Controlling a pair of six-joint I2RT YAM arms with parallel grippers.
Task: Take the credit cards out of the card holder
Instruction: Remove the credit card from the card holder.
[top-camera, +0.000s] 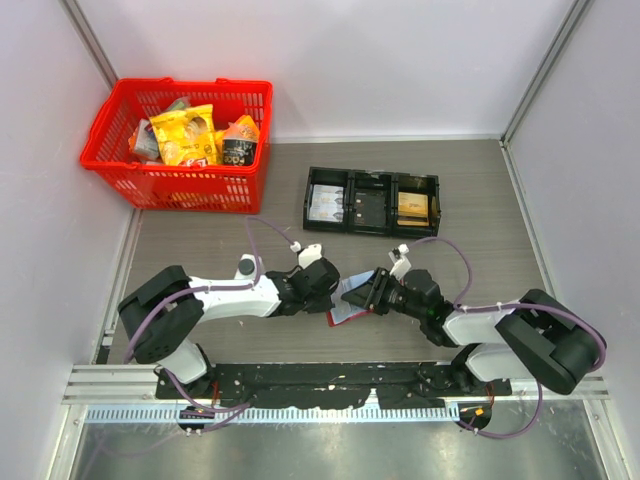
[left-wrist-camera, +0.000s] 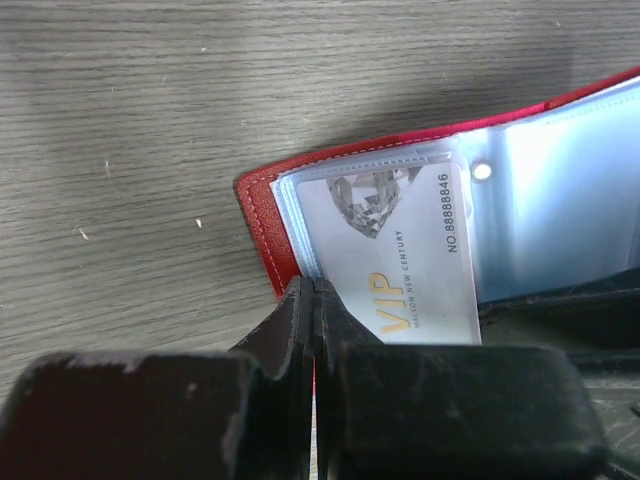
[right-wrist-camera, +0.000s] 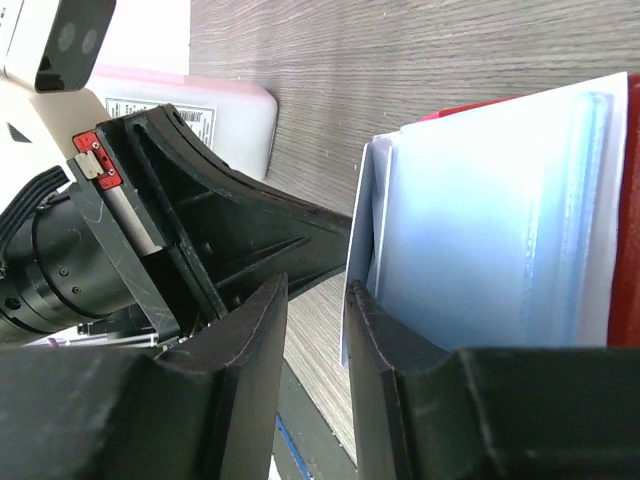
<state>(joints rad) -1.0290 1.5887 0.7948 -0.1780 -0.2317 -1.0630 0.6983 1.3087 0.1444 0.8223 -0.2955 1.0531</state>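
Observation:
The red card holder (top-camera: 347, 300) lies spread open on the table between my two grippers. In the left wrist view a pale credit card (left-wrist-camera: 400, 250) printed "VIP" sits inside a clear sleeve of the card holder (left-wrist-camera: 262, 215). My left gripper (left-wrist-camera: 315, 288) is shut on the holder's red cover at its near corner. My right gripper (right-wrist-camera: 316, 290) is open at the other side. The edge of a pale sleeve (right-wrist-camera: 490, 230) stands just inside its right finger (right-wrist-camera: 400, 340), with bare table showing in the gap. In the top view, left gripper (top-camera: 325, 285) and right gripper (top-camera: 375, 291) face each other.
A black three-compartment tray (top-camera: 372, 202) stands behind the grippers with cards in its left and right compartments. A red basket (top-camera: 180, 145) of snack packs fills the far left corner. Side walls border the table. The left gripper's black body (right-wrist-camera: 200, 220) is close to my right fingers.

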